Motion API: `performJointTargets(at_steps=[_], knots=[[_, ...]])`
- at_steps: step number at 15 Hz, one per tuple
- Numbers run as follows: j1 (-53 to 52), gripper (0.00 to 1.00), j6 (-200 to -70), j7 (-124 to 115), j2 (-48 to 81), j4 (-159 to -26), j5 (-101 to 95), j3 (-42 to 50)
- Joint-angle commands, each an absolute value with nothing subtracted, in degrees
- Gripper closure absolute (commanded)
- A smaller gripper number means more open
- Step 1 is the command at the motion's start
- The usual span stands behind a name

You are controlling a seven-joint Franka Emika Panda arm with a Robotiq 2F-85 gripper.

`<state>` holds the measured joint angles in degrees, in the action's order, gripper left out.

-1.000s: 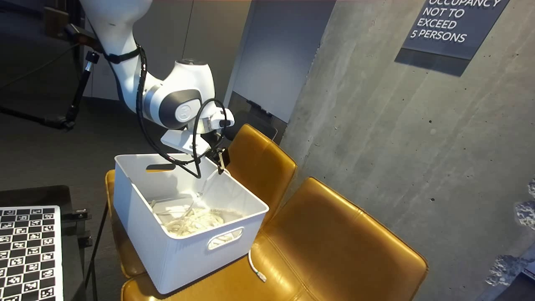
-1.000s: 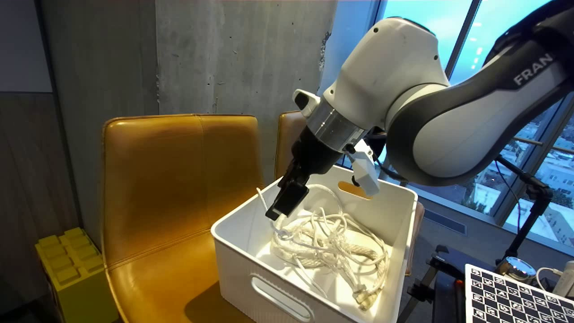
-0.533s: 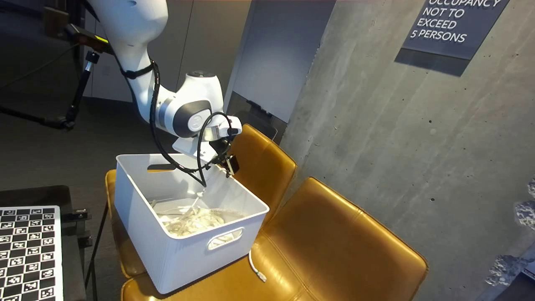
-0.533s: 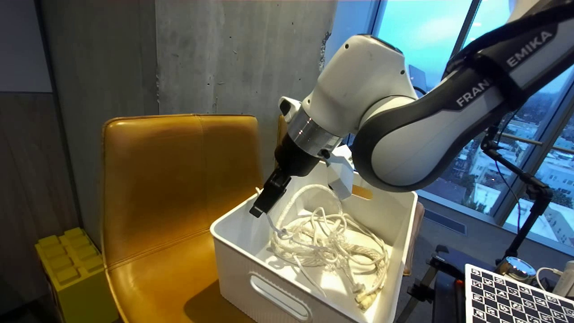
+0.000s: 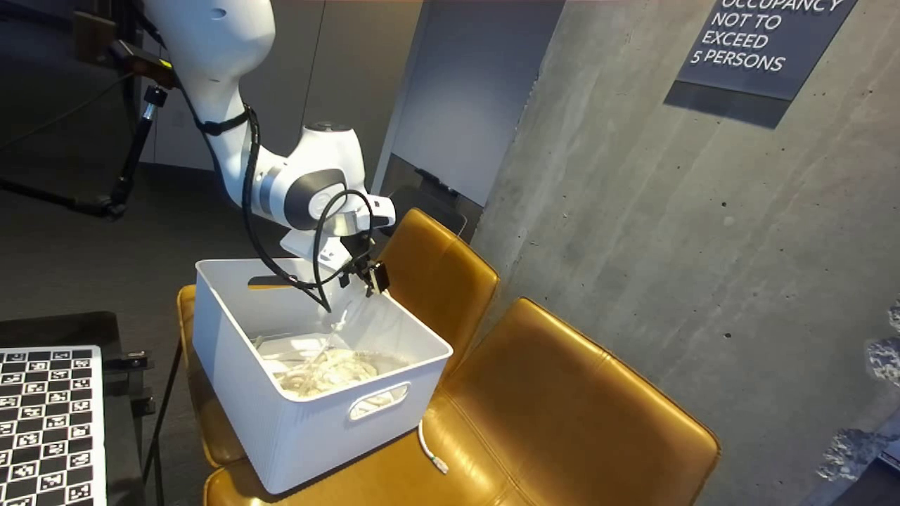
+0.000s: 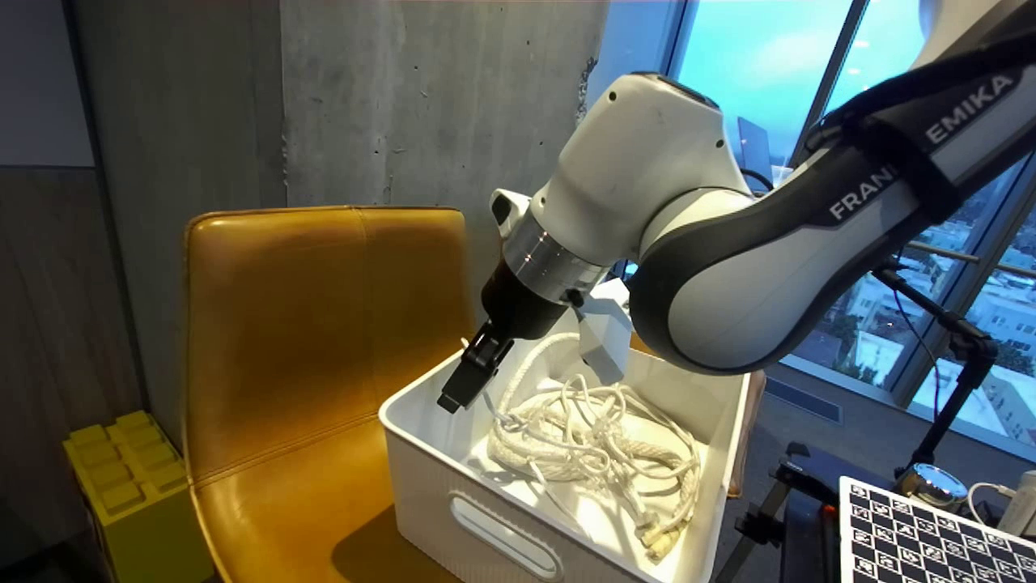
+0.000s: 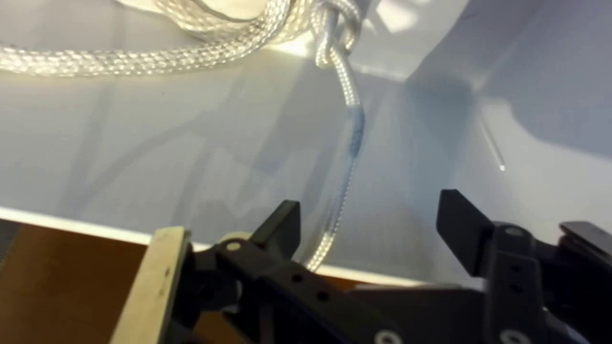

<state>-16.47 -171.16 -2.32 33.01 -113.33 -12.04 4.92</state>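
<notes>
My gripper (image 7: 368, 227) is spread wide, wrist view bottom; rope (image 7: 358, 126) shows ungripped between the jaws, knot (image 7: 326, 36) top center. Bin (image 6: 425, 486) lower center in an exterior view.

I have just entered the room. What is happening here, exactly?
A white-and-black robot arm holds its black two-fingered gripper near the rim of a white plastic bin on mustard-brown leather-look chairs. A strand of the white braided rope piled inside shows between the open fingers in the wrist view. It looks ungripped.
</notes>
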Motion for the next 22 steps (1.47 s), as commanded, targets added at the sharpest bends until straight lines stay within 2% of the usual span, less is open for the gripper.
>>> performJointTargets(at_steps=[1,7,8,14,22], knots=[[-18.7,0.50,-171.1,-4.6,34.6,-112.7,-12.6,6.8],[-18.5,0.97,-171.0,-4.8,36.0,-112.2,-12.4,8.0],[-18.5,1.00,-170.8,-4.8,35.6,-112.5,-12.4,8.1],[-23.6,0.99,-169.0,-7.5,28.5,-117.6,-14.0,11.9],[-32.4,0.99,-163.7,-13.5,8.7,-121.5,-24.7,20.6]])
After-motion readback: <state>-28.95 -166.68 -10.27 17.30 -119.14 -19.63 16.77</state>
